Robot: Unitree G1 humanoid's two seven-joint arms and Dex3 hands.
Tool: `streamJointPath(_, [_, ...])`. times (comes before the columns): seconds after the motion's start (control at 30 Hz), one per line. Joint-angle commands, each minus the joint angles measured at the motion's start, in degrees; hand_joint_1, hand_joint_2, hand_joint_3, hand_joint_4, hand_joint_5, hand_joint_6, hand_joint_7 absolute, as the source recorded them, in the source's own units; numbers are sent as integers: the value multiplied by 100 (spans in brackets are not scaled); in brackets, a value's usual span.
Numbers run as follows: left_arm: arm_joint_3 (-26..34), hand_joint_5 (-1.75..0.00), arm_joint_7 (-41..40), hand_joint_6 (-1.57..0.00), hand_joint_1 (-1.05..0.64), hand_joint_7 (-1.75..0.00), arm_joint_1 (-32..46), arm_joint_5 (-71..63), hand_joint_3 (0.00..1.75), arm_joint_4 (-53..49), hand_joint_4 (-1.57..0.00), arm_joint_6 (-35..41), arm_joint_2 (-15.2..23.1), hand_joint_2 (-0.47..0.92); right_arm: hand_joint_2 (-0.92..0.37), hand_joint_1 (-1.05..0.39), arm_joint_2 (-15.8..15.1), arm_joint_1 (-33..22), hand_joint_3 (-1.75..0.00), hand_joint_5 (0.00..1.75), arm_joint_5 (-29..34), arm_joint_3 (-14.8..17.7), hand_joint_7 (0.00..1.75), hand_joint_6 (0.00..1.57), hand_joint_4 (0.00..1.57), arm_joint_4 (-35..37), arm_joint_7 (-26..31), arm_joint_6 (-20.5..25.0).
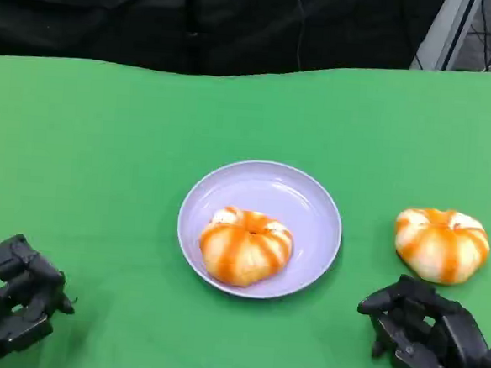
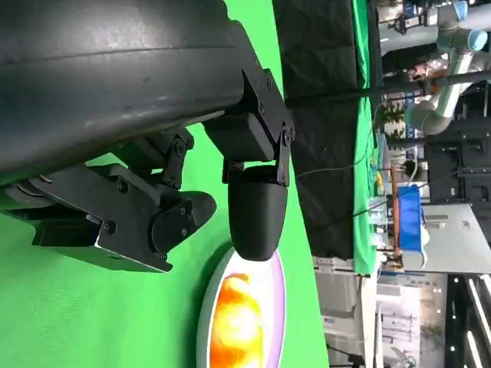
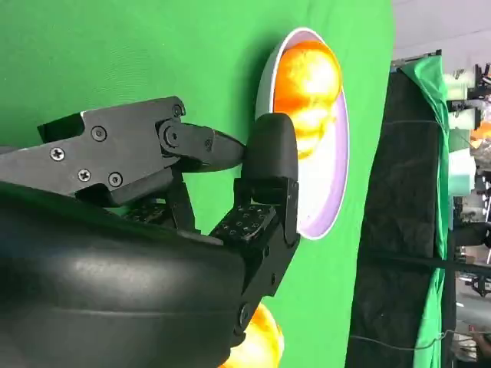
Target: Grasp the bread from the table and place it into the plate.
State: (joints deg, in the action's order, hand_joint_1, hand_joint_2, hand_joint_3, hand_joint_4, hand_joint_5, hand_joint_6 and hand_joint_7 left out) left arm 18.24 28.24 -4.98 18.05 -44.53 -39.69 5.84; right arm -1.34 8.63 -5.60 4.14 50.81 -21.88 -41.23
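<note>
An orange-and-white striped bread (image 1: 441,242) lies on the green table at the right, just beyond my right hand (image 1: 425,331) and apart from it. The hand's fingers are loosely bent and apart, holding nothing. A second striped bread (image 1: 245,245) sits in the lilac plate (image 1: 312,197) at the table's middle. My left hand (image 1: 10,298) rests at the lower left, far from the plate, with nothing in it. The right wrist view has my right hand (image 3: 192,176), the plate (image 3: 330,192) with its bread (image 3: 307,77), and an edge of the table bread (image 3: 257,345).
Green cloth (image 1: 104,157) covers the table, with open room on both sides of the plate. A black curtain (image 1: 198,21) hangs behind the far edge. The left wrist view has my left hand (image 2: 153,199) with the plate's rim (image 2: 278,291) and its bread (image 2: 234,322) beyond.
</note>
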Motion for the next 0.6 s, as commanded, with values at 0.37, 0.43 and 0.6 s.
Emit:
streamJointPath(0.37, [11,-159,-36,-84,9,-137,-59,-27,86,-52,-89,-29,138,75,-92,-28,-117,-35,-44,175,-44,62,111,73,64,30,9,75])
streamJointPath(0.43, [11,-159,-36,-84,9,-137,-59,-27,86,-52,-89,-29,138,75,-92,-28,-117,-35,-44,175,-44,61,111,73,64,30,9,75])
streamJointPath(0.6, [-26,-160,-96,-84,7,-139,-52,-121,85,-67,-89,-81,144,75,-92,-28,-121,-38,-44,175,-35,56,112,73,65,22,5,31])
